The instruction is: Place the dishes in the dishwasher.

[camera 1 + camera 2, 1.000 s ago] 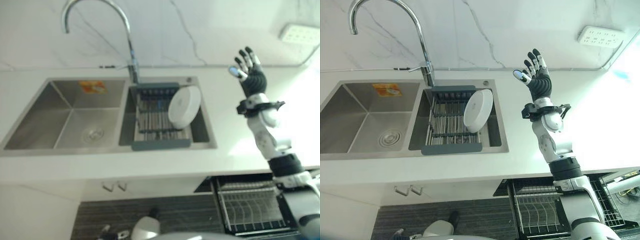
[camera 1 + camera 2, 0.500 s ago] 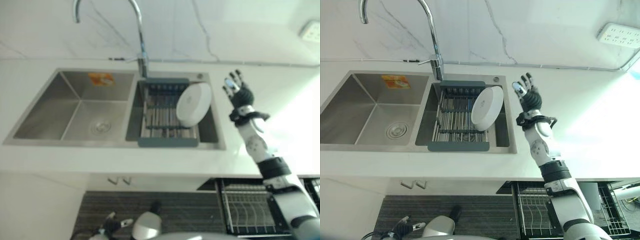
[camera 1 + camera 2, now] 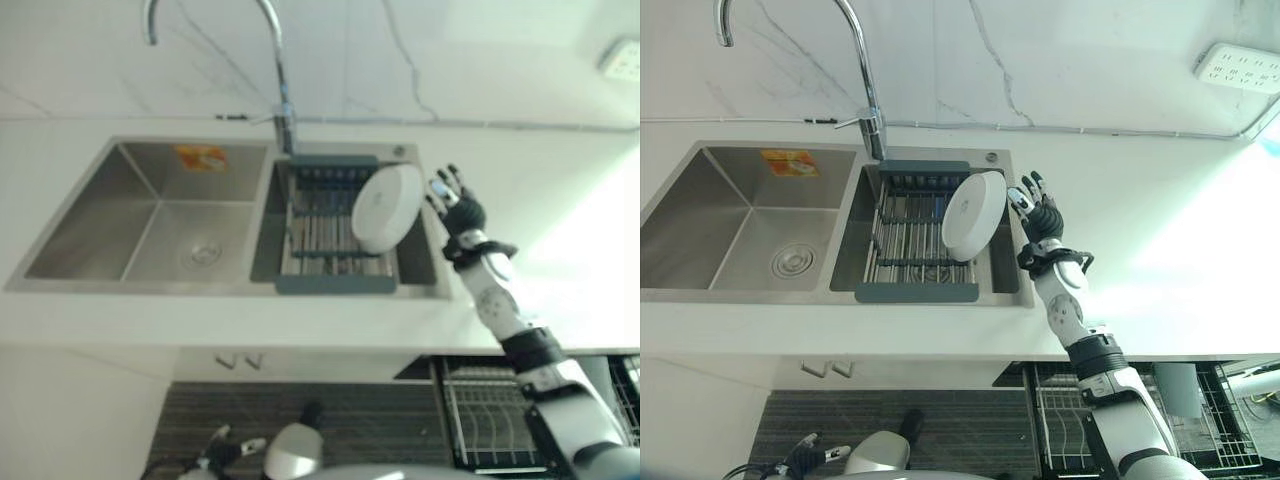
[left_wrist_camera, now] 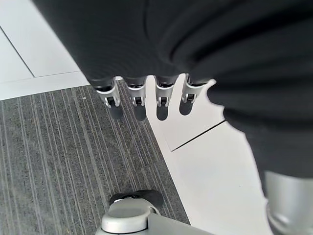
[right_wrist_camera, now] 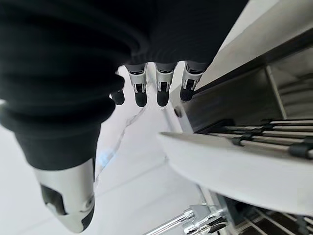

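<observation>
White counter (image 3: 1160, 240), marble-veined backsplash (image 3: 1080, 60) behind, wall socket (image 3: 1240, 68) near the upper right corner. Double stainless sink (image 3: 740, 220) set into the counter's left half; left basin bare, with round drain (image 3: 792, 262) and an orange sticker (image 3: 790, 162) on its back wall. Tall arched faucet (image 3: 862, 70) rising from the back edge between the two basins. Right basin occupied by a grey-framed dish rack (image 3: 915, 235) of metal bars. White plate (image 3: 973, 210) standing on edge at the rack's right end, tilted, leaning toward the basin's right wall. Below the counter's front edge at right, open dishwasher (image 3: 1225, 420) with pulled-out wire rack (image 3: 1065, 420), a grey cup-like item standing in it. Grey ribbed floor mat (image 3: 930, 430) in front of the cabinet, beside white cabinet panels (image 4: 29, 54).

Right hand (image 3: 1037, 212) raised over the counter just beside the right basin's right edge, close to the plate's rim; contact not determinable from the head views. Fingers (image 5: 163, 93) extended and relaxed in the right wrist view, thumb apart, nothing grasped; plate's (image 5: 234, 166) curved white rim lying just past the fingertips, with rack bars behind. Left hand (image 4: 146, 93) hanging low above the floor mat, fingers straight, released, holding nothing.
</observation>
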